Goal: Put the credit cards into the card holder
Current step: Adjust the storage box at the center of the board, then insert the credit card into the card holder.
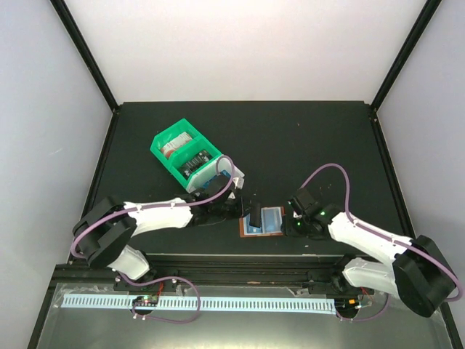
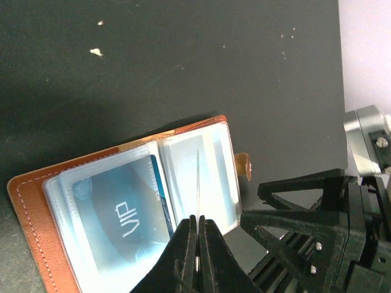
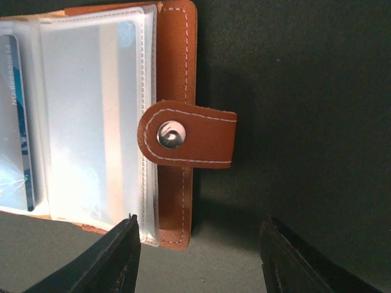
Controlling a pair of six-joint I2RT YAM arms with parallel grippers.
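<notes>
Left gripper (image 2: 197,223) is clamping a thin sheet (image 2: 197,183) over the card holder (image 2: 27,198), right gripper (image 3: 200,224) gaping at its 3 o'clock.

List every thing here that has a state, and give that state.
card holder: open, lying flat.
snap tab: unfastened, sticking out past the holder's edge.
blue card: inside a clear pocket.
left gripper: shut on a thin sheet seen edge-on; card or pocket leaf, cannot tell.
right gripper: open, empty, near the snap tab.
green bin: upright, things inside.
</notes>
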